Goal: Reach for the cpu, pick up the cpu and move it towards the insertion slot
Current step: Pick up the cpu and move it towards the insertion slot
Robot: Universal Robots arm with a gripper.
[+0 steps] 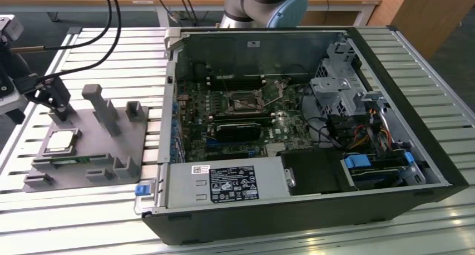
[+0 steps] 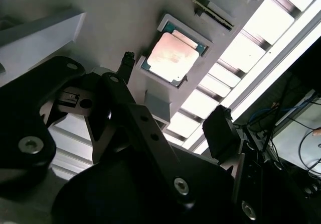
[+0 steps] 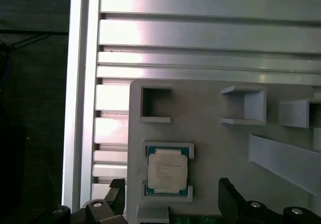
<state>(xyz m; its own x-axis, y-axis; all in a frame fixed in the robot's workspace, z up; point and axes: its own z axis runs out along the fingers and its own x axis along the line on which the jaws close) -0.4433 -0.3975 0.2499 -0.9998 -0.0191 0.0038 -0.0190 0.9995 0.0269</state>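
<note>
On the grey tray lies the cpu — untouched; pincer spread, hovering just above.

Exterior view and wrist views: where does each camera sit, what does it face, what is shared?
Exterior view: off the arm, looks down on the computer case; arm and gripper show.
First wrist view: at the wrist, faces the cpu squarely; open fingers show.
Second wrist view: at the wrist, oblique; the gripper shows.
All share the cpu.
</note>
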